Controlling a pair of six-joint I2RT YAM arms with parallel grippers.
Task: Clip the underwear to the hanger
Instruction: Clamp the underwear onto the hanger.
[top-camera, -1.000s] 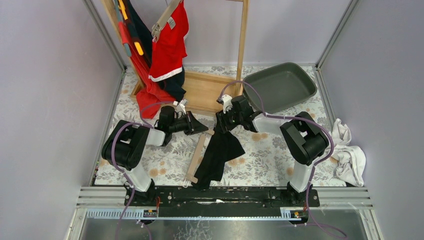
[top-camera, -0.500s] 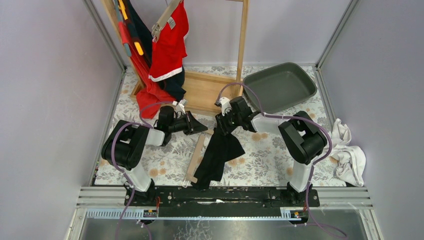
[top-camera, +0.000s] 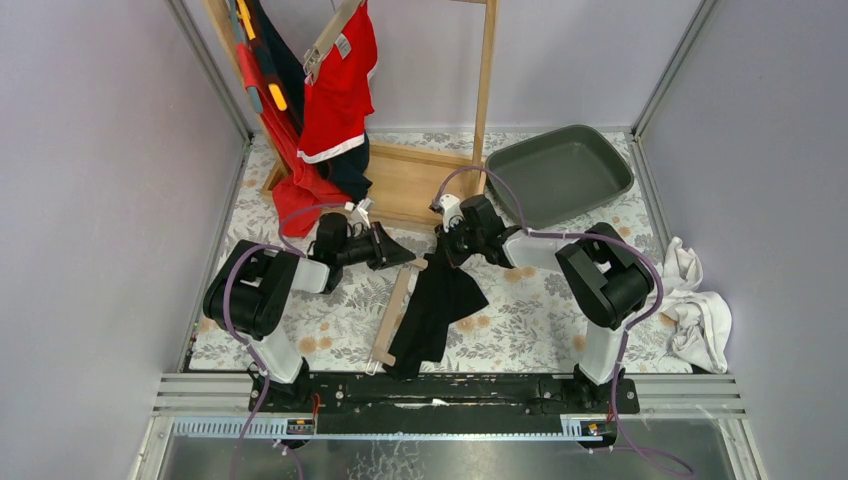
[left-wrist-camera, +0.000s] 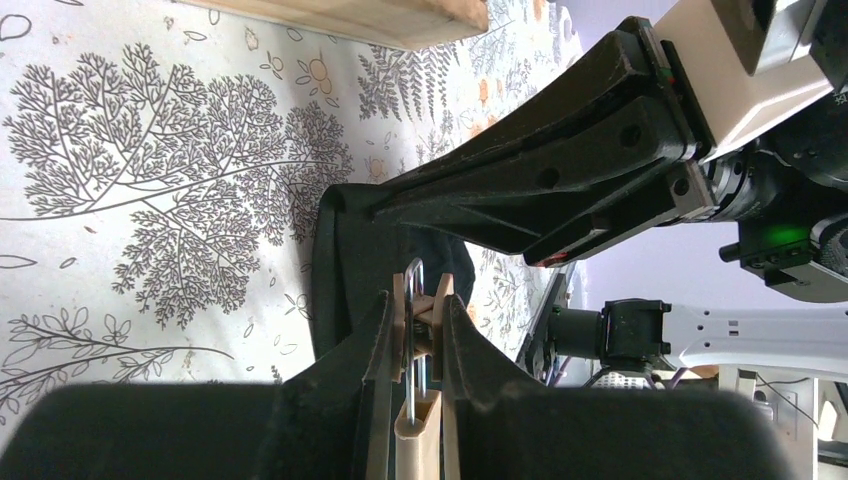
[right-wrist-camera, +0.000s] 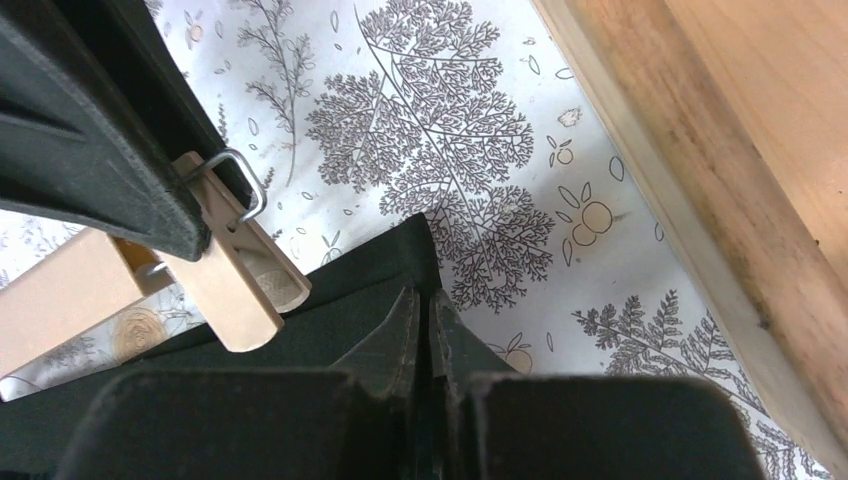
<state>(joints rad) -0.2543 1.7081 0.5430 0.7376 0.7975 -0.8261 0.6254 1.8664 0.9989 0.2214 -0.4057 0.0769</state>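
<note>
The black underwear lies spread out on the patterned table, beside a wooden hanger lying flat. My left gripper is shut on the hanger's wooden clip, one finger on each side of it. The clip's wire loop shows between the jaws. My right gripper is shut on the top corner of the underwear, just to the right of the clip. The two grippers meet tip to tip above the garment, with the right gripper opposite the left.
A wooden rack base lies just behind the grippers, its upright post rising at the back. Red and dark clothes hang at the back left. A grey tray sits back right. White cloths lie by the right wall.
My right gripper has closed from half open onto the underwear's corner and edged slightly left. The left gripper has stayed shut on the clip without moving.
</note>
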